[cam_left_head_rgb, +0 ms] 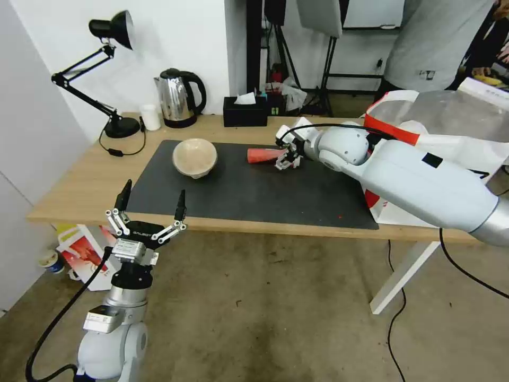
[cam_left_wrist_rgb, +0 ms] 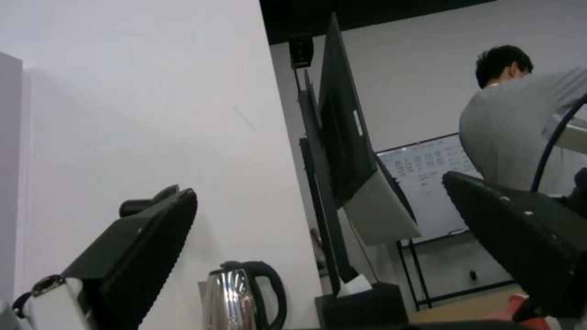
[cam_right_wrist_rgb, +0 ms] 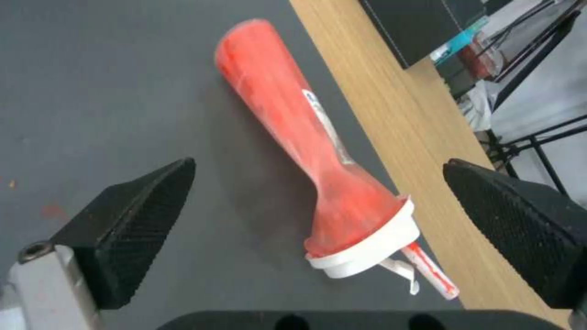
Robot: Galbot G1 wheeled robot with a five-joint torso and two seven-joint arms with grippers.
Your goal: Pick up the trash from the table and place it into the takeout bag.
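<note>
The red cup (cam_left_head_rgb: 263, 155) lies on its side on the dark grey mat (cam_left_head_rgb: 249, 188) of the table (cam_left_head_rgb: 79, 185), squeezed in at the middle. The right gripper (cam_left_head_rgb: 289, 157) hangs at the cup's lidded end with its jaws spread, holding nothing. From the head view the gripper hides that end. The right wrist view looks down at a slant on the cup (cam_right_wrist_rgb: 306, 151) and shows what the head view misses: the white lid (cam_right_wrist_rgb: 367, 247) with a red-and-white straw (cam_right_wrist_rgb: 431, 270) poking out, right at the mat's far edge beside bare wood, and the two black fingertips (cam_right_wrist_rgb: 141, 215) standing well apart on either side of the cup, touching nothing.

The beige paper-pulp bowl (cam_left_head_rgb: 194, 157) sits upright on the mat, left of the cup and apart from it. The takeout bag (cam_left_head_rgb: 424, 127) stands on the table to the right of the cup, behind the right arm.

The left gripper (cam_left_head_rgb: 152, 204) is held up open and empty at the table's near edge, in front of the bowl. Its wrist view looks between its fingers (cam_left_wrist_rgb: 141, 256) across the table to the steel kettle (cam_left_wrist_rgb: 241, 298) and the black tissue box (cam_left_wrist_rgb: 361, 307).
</note>
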